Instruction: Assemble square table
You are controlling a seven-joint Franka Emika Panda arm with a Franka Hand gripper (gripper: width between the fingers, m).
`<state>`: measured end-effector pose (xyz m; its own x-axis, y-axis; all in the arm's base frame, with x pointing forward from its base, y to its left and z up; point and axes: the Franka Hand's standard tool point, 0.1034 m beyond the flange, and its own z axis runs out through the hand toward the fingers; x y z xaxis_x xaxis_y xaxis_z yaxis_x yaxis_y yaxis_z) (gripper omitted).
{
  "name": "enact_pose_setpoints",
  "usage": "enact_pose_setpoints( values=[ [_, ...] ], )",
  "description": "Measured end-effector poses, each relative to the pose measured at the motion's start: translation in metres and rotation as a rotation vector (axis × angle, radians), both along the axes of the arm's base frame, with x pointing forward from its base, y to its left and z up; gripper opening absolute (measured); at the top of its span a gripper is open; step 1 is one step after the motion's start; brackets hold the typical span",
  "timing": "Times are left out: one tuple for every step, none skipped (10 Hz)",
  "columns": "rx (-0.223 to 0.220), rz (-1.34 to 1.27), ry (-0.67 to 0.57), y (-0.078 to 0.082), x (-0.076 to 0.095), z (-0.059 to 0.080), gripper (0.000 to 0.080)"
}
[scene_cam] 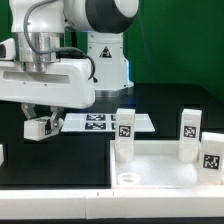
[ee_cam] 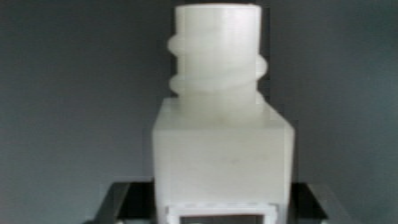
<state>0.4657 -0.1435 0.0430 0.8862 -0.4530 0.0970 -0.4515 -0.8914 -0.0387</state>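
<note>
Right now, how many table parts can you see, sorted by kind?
Legs: 4, three standing and one held in the fingers, seen close in the wrist view
Slab: 1
Total: 5

Green backdrop wall (scene_cam: 180, 40), black tabletop (scene_cam: 60, 150), even bright lighting

White arm (scene_cam: 60, 75), black joint bands
</note>
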Motion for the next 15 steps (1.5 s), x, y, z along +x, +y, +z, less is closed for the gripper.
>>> enact_pose_setpoints(
  values=[
    [-0.014, 0.06, -0.002, 0.0, -0.002, -0.001, 0.0282],
    [-0.077, 0.171, -0.019, 0.002, -0.01, -0.004, 0.0283],
    [-0.15, 0.263, -0.032, 0.005, -0.017, -0.01, 0.0283],
    [-0.182, 0.336, -0.021, 0.001, -0.025, -0.017, 0.0284],
    [-0.206, 0.413, -0.019, -0.005, -0.029, -0.02, 0.0284],
    [-0.235, 0.473, -0.033, -0.002, -0.029, -0.02, 0.0284],
    [-0.274, 0.513, -0.052, 0.003, -0.027, -0.021, 0.0284],
    [-0.274, 0.53, -0.048, 0.005, -0.028, -0.023, 0.0284],
    [-0.274, 0.526, -0.048, 0.004, -0.028, -0.023, 0.0284],
    [-0.274, 0.525, -0.048, 0.004, -0.028, -0.023, 0.0284],
    [-0.274, 0.525, -0.048, 0.004, -0.028, -0.023, 0.0357],
    [-0.274, 0.525, -0.048, 0.004, -0.028, -0.023, 0.0494],
    [-0.274, 0.525, -0.048, 0.004, -0.028, -0.023, 0.0494],
    [-0.274, 0.525, -0.048, 0.004, -0.028, -0.023, 0.0616],
    [-0.269, 0.523, -0.045, 0.005, -0.028, -0.023, 0.0639]
  ],
)
